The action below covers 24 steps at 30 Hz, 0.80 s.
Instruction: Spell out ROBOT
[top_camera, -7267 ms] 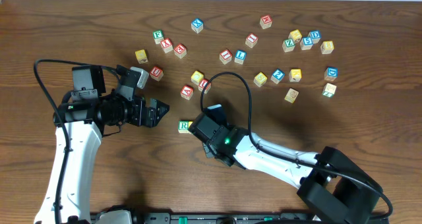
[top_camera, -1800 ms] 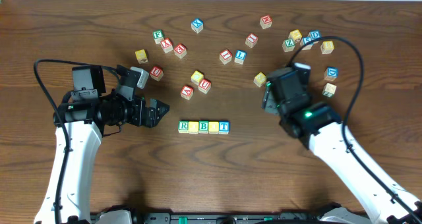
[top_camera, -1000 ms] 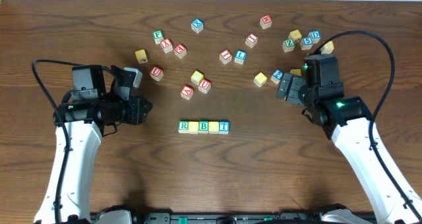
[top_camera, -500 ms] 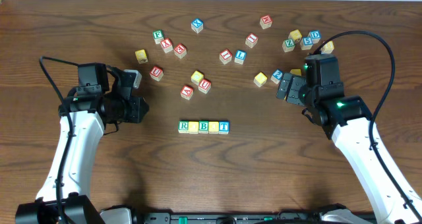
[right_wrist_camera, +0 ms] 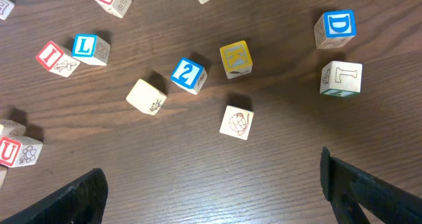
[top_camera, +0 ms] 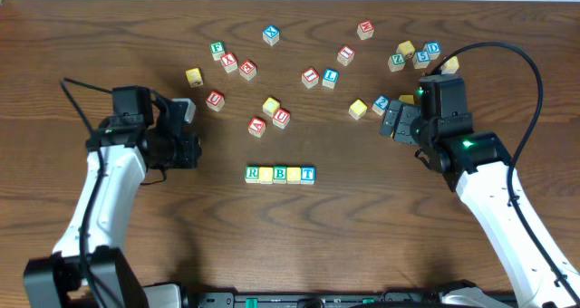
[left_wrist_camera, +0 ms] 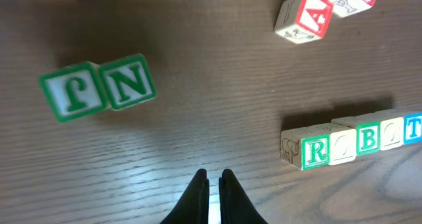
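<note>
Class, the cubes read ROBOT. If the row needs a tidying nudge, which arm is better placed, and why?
Left, probably. The left gripper, shut, points toward the ROBOT row, whose R end shows in its wrist view. The right gripper, open, hangs over scattered cubes, the row outside its view.

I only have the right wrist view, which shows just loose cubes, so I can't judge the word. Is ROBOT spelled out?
Observer: Yes. The overhead view shows a row of five cubes, touching, and the left wrist view reads R, O, B, O, T, with the O's faint.
Operator: Is the left arm holding anything?
Observer: No. The left gripper is shut on nothing, to the left of the row.
Operator: Any stray cube crowding the row?
Observer: The nearest, a red A cube, sits apart behind the R end.
</note>
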Available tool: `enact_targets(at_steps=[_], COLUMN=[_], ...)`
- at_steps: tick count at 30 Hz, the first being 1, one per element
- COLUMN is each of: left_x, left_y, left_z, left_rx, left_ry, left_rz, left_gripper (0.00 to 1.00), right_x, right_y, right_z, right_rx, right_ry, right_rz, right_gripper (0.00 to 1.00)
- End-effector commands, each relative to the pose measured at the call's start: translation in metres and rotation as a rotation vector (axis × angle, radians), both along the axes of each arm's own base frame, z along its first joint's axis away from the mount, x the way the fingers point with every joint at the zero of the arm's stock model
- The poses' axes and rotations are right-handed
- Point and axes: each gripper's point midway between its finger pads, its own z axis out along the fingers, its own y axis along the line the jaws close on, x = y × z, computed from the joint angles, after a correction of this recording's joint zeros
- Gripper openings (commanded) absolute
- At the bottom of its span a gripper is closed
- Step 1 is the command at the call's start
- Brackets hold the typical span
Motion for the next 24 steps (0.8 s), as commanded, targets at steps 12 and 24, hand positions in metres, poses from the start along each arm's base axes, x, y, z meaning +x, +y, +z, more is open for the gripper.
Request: enact_targets(at_steps=[12,24], left_x=[0.008,0.010], left_y=[-0.039,-0.039], left_z=[-0.034,-0.036], left_rx=[-0.007,-0.013], left_ry=[0.054,0.053], left_rz=[-0.093,-0.074], left_gripper=[0.08,0.08], right_x=[0.003,0.003], right_y=[-0.002,-0.001], right_z=[0.014,0.014], right_rx=[-0.002,0.003], right_ry=[-0.034,-0.033], right_rz=[0.004,0.005], right_gripper=[0.99,0.99])
